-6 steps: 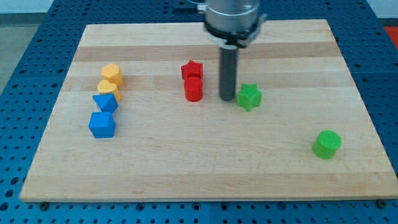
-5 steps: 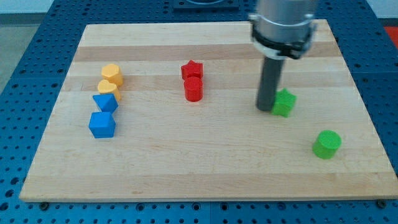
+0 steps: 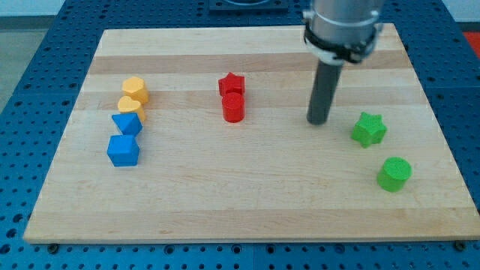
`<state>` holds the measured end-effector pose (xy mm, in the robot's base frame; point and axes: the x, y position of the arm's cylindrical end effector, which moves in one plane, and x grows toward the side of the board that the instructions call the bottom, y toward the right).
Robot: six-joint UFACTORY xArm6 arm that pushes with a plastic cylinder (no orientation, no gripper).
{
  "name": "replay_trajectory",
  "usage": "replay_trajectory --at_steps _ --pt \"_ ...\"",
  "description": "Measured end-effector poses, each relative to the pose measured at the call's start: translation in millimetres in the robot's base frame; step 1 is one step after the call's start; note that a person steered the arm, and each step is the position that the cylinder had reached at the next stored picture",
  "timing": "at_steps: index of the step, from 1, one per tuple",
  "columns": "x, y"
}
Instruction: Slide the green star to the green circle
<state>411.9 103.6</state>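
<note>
Green star (image 3: 369, 129) lies on the wooden board (image 3: 247, 202), toward the view's right of the rod and slightly below its end, apart from it with bare wood between. Green circle (image 3: 394, 173), an upright short cylinder, sits further toward the view's bottom right of the rod; star and circle are near each other, not touching.

Camera view, tool: straight dark rod hanging from a grey metal collar at the view's top. My tip (image 3: 319, 121) rests at board level, touching no block. The rod is plain, with no jaws, and it carries nothing.

To the view's left of the tip: red star (image 3: 232, 84) with a red cylinder (image 3: 233, 108) just below it, the two touching or nearly so.

Well apart, far toward the view's left of the tip, a column of four blocks: a yellow block (image 3: 136, 89), rounded, uppermost; a second yellow block (image 3: 131, 107) under it, shape unclear; then a blue block (image 3: 127, 124) with a pointed top edge; then a blue cube-like block (image 3: 123, 150) lowest. Neighbours in this column appear to touch.

Board rests on a blue perforated table (image 3: 30, 67).
</note>
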Motion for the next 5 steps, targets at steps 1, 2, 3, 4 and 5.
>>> replay_trajectory --at_steps 1,2,3,4,5 --pt "-36 49" --pt "-33 64" --pt "13 77" --pt "38 81" --pt "59 89"
